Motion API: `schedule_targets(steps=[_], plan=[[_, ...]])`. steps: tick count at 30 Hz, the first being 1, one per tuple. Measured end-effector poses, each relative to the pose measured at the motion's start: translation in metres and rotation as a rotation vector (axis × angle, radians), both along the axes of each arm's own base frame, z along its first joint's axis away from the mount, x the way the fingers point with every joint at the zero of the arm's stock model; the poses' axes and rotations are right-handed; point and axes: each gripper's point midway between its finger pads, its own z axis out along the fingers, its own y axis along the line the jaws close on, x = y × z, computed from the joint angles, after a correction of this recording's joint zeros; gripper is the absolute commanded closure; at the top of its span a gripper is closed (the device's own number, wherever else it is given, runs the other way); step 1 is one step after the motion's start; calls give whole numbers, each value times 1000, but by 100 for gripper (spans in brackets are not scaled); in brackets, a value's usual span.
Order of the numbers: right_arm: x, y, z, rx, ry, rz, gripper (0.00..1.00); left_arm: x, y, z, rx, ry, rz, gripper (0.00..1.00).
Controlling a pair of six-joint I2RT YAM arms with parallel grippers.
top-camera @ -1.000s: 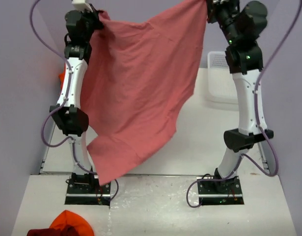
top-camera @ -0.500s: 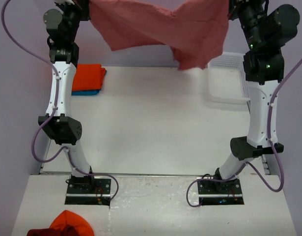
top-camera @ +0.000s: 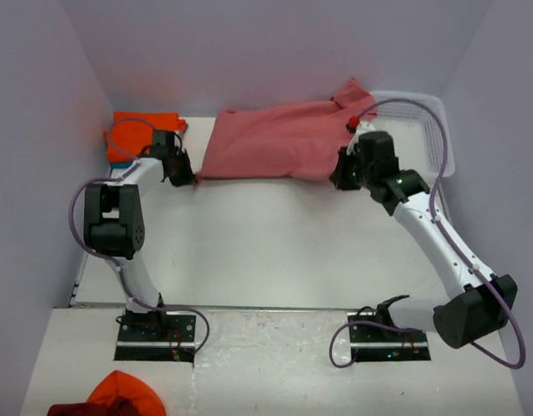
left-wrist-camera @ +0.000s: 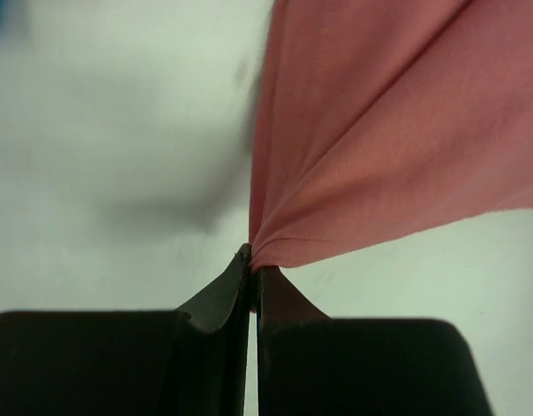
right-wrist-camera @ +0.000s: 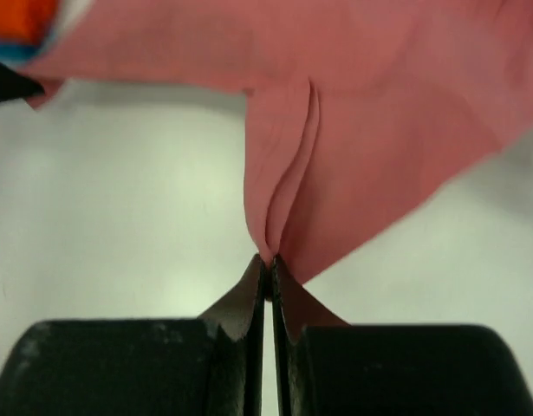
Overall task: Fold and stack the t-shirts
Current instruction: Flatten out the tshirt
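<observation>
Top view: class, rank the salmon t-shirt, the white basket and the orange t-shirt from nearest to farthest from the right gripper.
1. The salmon t-shirt, pinched in the right gripper.
2. The white basket, behind it at far right.
3. The orange t-shirt, far-left corner.

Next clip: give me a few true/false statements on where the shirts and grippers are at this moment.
1. The left gripper and right gripper are both shut on the salmon shirt. True.
2. The salmon shirt hangs in the air. True.
3. The folded orange shirt is in the basket. False: it sits on the table at the far left.
4. The basket stands at the far right. True.
</observation>
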Motion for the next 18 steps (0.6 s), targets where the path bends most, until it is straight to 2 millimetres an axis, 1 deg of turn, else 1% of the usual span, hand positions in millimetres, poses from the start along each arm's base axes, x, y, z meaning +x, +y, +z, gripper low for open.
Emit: schedule_targets(steps=[1,2,3,4,5,6,7,8,10,11,12,13,14,18], plan=[[-18,4,-34,-1,91,-2,100,-30,-1,-36,17,133,17,100],[-39,6,-67,-9,185,-7,100,-60,-2,-64,46,246,27,100],[-57,4,-92,-20,251,-26,100,-88,-3,-80,87,331,43,100],[-73,2,-109,-29,290,-40,100,-111,-7,-87,125,380,41,100],[-85,-1,-120,-33,311,-57,100,-126,-12,-86,148,395,37,100],[-93,-5,-126,-29,314,-78,100,-141,-19,-77,165,384,23,100],[-98,-9,-130,-19,307,-100,100,-151,-25,-64,167,353,12,100],[-102,-12,-133,-14,306,-117,100,-156,-30,-46,157,301,6,100],[-106,-18,-138,-7,303,-152,100,-158,-32,-14,130,201,14,100],[-107,-20,-142,-9,308,-168,100,-157,-31,-2,121,161,24,100],[-108,-22,-147,-14,316,-180,100,-157,-29,6,116,133,36,100],[-109,-24,-153,-18,326,-192,100,-157,-26,9,119,123,46,100],[-110,-25,-157,-21,334,-200,100,-158,-24,7,123,128,57,100],[-116,-32,-168,-34,362,-244,100,-172,-15,-20,169,222,82,100]])
